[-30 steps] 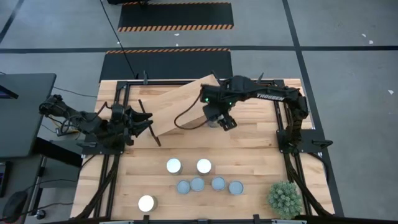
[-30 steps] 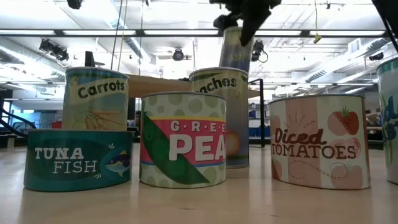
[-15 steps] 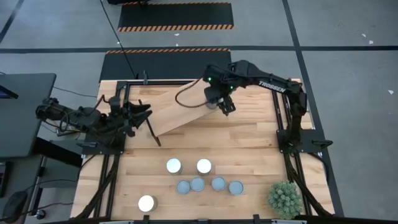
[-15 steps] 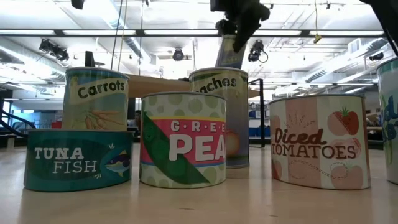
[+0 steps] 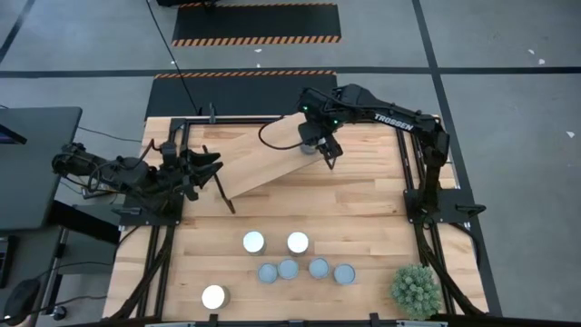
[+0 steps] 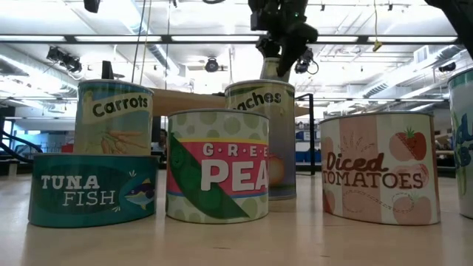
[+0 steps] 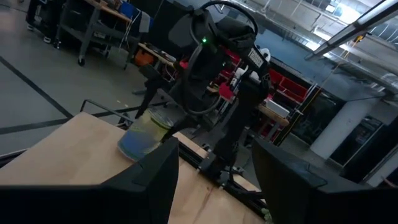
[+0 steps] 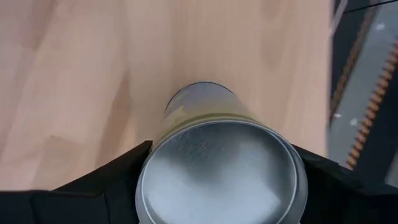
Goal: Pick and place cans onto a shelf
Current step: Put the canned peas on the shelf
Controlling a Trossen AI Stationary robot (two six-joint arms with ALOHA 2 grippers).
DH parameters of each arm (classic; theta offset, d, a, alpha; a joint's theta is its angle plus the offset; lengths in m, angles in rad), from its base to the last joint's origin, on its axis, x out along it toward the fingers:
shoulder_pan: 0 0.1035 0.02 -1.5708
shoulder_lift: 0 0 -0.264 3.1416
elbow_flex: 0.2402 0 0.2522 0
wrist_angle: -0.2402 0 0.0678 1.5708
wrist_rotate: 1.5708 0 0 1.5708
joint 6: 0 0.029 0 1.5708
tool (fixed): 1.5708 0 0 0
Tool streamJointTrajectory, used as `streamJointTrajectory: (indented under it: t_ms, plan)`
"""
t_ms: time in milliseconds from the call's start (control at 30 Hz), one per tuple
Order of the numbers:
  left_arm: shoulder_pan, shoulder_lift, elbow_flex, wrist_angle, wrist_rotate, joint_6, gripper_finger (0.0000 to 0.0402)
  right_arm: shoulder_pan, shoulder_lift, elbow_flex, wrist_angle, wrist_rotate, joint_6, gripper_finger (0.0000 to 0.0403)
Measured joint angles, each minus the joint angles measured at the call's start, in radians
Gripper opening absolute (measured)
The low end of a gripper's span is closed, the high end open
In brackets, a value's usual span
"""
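Seen from table height, five labels read left to right: "TUNA FISH" (image 6: 92, 190), "Carrots" (image 6: 114, 118) behind it, a green-pea can (image 6: 217, 166) whose words show only as "GREE" and "PEA", a can behind that reading "aches" (image 6: 263, 137) with its first letters covered, then "Diced TOMATOES" (image 6: 378, 168). One more can (image 6: 464, 140) is cut off at the right edge, its label unreadable.

From above, the left tool (image 5: 208, 166) hangs at the shelf's (image 5: 254, 159) left end, fingers apart, holding nothing. Seven can tops sit near the front of the surface (image 5: 363, 200): three bright (image 5: 253, 242) and four dull (image 5: 288, 268). A plant (image 5: 416, 288) stands at the front right corner.

The right arm, marked "TROSSEN", reaches over the shelf's far right end. The right tool (image 5: 318, 148) is clamped on a can (image 8: 217, 168), tilted over the board; the wrist camera shows its silver end between the fingers (image 8: 93, 186). Its label is too blurred to read, and whether it touches the shelf is unclear.
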Motion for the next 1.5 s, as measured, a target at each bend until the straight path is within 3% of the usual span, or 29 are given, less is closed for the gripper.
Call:
streamJointTrajectory:
  t_ms: [467, 900, 1500]
  plan:
    - [0.000, 0.000, 0.000, 0.001, 0.000, -0.001, 0.0208, 0.000, 0.005, -0.003, 0.029, 0.023, 0.009, 0.0389]
    - [-0.001, 0.000, 0.000, 0.002, 0.034, -0.002, 0.0208, -0.005, 0.005, -0.003, 0.092, 0.141, -0.020, 0.0392]
    - [-0.001, 0.000, 0.000, 0.002, 0.034, -0.002, 0.0208, 0.012, -0.007, 0.000, 0.167, 0.137, -0.002, 0.0392]
